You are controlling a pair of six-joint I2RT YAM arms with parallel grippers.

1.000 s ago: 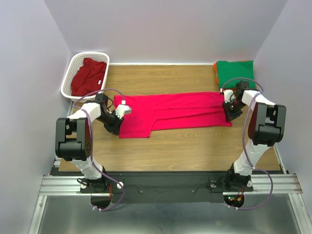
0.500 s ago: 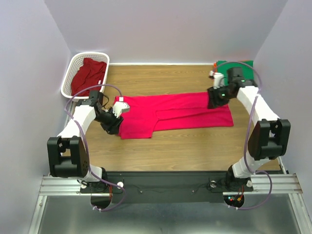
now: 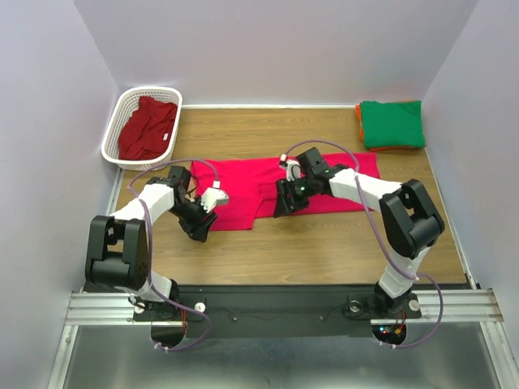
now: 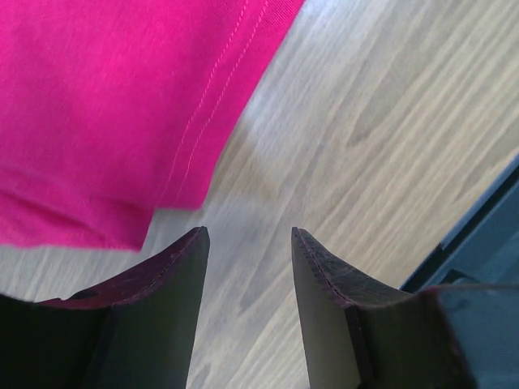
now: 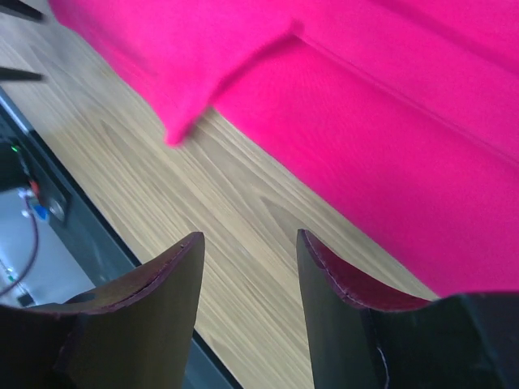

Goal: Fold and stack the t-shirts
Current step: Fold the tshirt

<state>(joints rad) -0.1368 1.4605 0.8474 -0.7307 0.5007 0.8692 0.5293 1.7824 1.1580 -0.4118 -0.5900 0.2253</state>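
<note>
Wood-grain tabletop (image 3: 324, 251) spanning enclosure width. Pale lavender walls (image 3: 276, 49) enclosing tabletop on left, rear and right. White lattice basket (image 3: 151, 88) sitting in far-left corner. Aluminium rail (image 3: 276, 306) running along near edge. Grey metal sheet (image 3: 276, 361) lying below rail. Even, diffuse light falling throughout.

Bright even light, wrist views soft (blurred)

**Table layout: basket, shirts, arms**

The basket (image 3: 115, 123) stands at the far left corner of the table (image 3: 340, 243), with a heaped shirt (image 3: 148, 128) inside it. At the far right corner a folded shirt (image 3: 392, 123) lies on a lower shirt (image 3: 358, 121). The spread shirt (image 3: 243, 182) lies across the middle, between the two corners. The left gripper (image 3: 201, 227) hangs just off its near left corner, over bare table. The right gripper (image 3: 281, 207) hangs at its near edge, about midway along.
</note>
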